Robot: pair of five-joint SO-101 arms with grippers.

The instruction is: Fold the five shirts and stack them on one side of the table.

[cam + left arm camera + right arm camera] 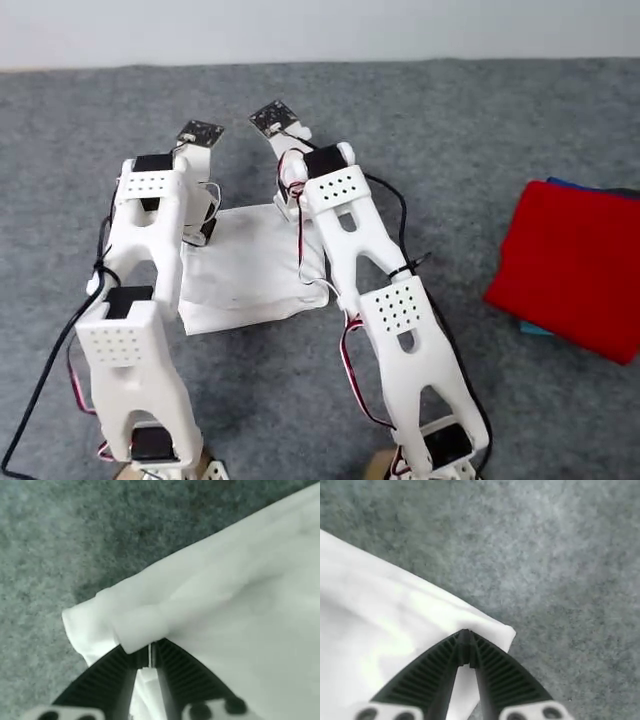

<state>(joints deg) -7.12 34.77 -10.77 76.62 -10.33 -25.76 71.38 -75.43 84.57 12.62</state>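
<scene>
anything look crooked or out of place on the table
The red shirt on the right: it lies askew over what it covers, so a teal corner pokes out beneath. The white shirt between the arms is a bit uneven too: its far left corner is bunched and a layer juts out at its near edge.

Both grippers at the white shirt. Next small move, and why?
Probably keep both corners low and draw them apart, left gripper to the left, to straighten the far edge: left gripper and right gripper are each shut on a far corner of the flat-lying white shirt.

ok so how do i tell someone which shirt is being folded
Start at the middle of the grey table. The white shirt lies there, left gripper and right gripper each shut on a far corner. The other shirts, a red-topped stack, sit at the right edge.
</scene>
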